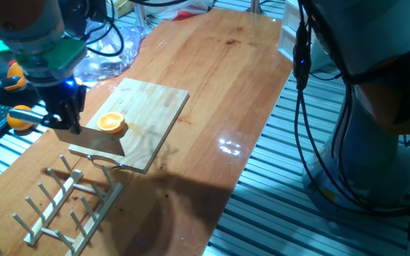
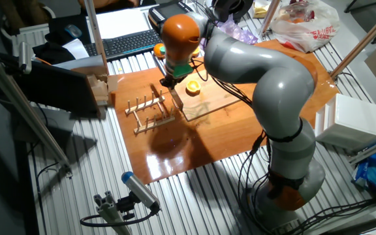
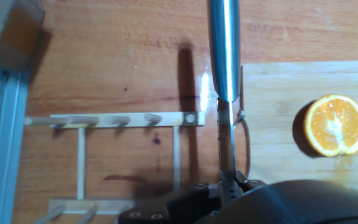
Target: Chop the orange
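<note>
The half orange [image 1: 111, 122] lies cut face up on the wooden cutting board [image 1: 155, 99], near the board's left edge. In the hand view the half orange [image 3: 335, 124] is at the right, on the board [image 3: 278, 81]. My gripper [image 1: 66, 117] is shut on a cleaver-like knife [image 1: 97, 144]. The blade hangs just left of the orange, over the board's near-left corner. In the hand view the knife [image 3: 224, 50] shows edge-on, running up from the gripper [image 3: 229, 183], left of the orange and apart from it. The other fixed view shows the orange [image 2: 192, 87] beside the gripper [image 2: 172, 81].
A wooden peg rack [image 1: 70, 203] lies on the table just in front of the board, and shows in the hand view [image 3: 123, 118]. A whole orange [image 1: 21, 117] and an orange-and-black tool [image 1: 6, 80] sit off the table's left edge. A keyboard [image 2: 126, 42] is behind.
</note>
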`<state>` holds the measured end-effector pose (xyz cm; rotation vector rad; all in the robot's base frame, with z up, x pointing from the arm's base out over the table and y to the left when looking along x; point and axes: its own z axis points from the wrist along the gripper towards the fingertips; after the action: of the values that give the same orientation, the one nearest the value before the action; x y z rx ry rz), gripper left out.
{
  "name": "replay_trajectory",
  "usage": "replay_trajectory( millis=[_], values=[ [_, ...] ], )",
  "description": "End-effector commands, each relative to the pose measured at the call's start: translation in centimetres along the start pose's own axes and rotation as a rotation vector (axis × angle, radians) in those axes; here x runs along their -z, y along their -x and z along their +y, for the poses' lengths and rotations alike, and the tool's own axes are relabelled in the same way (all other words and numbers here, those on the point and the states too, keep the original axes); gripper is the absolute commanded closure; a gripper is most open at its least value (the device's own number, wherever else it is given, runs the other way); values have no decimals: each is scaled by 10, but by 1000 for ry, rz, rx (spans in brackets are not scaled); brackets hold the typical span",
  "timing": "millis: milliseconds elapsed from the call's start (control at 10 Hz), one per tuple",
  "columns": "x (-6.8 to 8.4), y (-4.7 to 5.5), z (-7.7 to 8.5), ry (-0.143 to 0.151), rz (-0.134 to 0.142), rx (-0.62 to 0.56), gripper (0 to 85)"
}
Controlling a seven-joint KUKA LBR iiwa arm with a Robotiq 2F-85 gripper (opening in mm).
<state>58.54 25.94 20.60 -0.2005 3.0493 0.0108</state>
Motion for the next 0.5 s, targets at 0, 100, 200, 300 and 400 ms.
replay_trajectory(
  millis=[0, 100, 200, 300, 400],
  values=[
    [-2, -1, -4, 6, -2, 5, 850],
    [-5, -2, -10, 11, -7, 7, 850],
    [-7, -4, -15, 11, -17, 13, 850],
    [-9, -6, -19, 17, -21, 19, 850],
    [-11, -6, -22, 23, -22, 21, 850]
  ],
)
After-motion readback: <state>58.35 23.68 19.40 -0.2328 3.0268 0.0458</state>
